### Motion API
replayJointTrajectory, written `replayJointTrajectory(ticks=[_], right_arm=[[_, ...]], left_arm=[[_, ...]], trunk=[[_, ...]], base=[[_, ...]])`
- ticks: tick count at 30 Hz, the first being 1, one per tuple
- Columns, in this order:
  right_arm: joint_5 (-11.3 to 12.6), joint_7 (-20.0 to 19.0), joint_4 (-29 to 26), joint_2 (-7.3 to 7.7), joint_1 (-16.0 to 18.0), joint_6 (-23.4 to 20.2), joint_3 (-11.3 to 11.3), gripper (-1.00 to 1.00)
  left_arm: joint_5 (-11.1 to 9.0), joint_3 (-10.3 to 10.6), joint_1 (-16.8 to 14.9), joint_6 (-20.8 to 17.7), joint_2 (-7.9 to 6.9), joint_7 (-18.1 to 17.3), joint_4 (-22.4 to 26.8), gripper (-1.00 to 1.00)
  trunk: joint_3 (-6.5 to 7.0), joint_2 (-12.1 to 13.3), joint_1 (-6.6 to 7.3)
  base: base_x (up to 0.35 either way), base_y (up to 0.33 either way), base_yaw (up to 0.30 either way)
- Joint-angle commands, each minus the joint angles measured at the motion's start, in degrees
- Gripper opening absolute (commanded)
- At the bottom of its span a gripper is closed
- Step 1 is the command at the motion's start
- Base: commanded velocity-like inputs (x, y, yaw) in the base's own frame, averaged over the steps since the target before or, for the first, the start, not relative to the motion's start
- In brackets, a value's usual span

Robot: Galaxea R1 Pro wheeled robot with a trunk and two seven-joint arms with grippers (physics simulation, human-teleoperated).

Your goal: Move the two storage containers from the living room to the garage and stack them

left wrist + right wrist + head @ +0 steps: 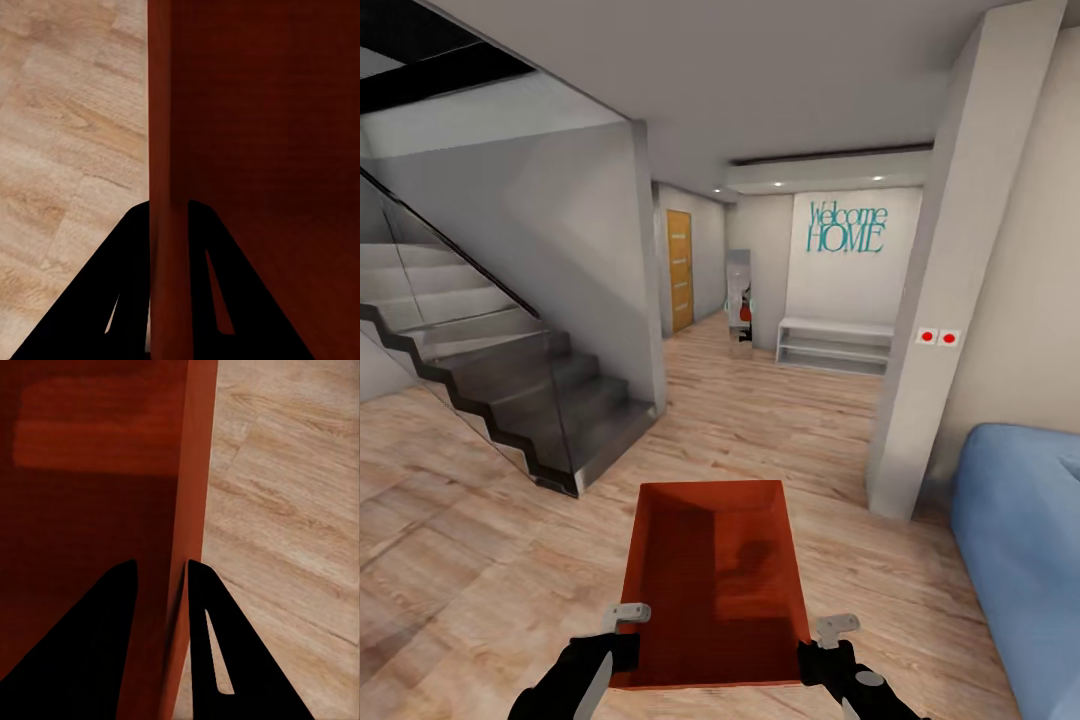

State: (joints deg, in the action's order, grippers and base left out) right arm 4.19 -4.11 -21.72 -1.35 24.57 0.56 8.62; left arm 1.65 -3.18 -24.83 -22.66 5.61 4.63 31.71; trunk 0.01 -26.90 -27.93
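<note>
A rust-red open-top storage container [715, 580] is held in front of me above the light wood plank floor of the living room. My left gripper [622, 632] is shut on its left wall, and my right gripper [825, 645] is shut on its right wall. In the left wrist view the black fingers [127, 300] straddle the red wall [166, 150], one inside and one outside. The right wrist view shows the same: the fingers [214, 660] clamp the wall [193, 472]. The container looks empty.
A grey staircase with a glass side [510, 390] rises at the left. A white pillar [930, 300] and a pale blue sofa [1020, 540] stand at the right. Ahead, a hallway leads to a wooden door [679, 270], a white shelf [835, 345] and a "Welcome HOME" wall sign [847, 228].
</note>
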Motion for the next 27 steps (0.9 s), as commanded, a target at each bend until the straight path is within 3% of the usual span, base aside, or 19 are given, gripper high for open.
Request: replayJointTrajectory(ticks=[1, 27], right_arm=[[0.38, -0.02, 0.19, -0.14, -0.05, 0.06, 1.05, -1.00], [0.38, -0.02, 0.19, -0.14, -0.05, 0.06, 1.05, -1.00]], left_arm=[[1.34, -0.87, -0.04, -0.37, 0.18, 0.29, 1.60, -1.00], [1.34, -0.85, -0.04, -0.37, 0.20, 0.29, 1.60, -1.00]], trunk=[[-0.02, -0.03, -0.05], [-0.02, -0.03, -0.05]], base=[[0.325, 0.000, 0.000], [0.325, 0.000, 0.000]])
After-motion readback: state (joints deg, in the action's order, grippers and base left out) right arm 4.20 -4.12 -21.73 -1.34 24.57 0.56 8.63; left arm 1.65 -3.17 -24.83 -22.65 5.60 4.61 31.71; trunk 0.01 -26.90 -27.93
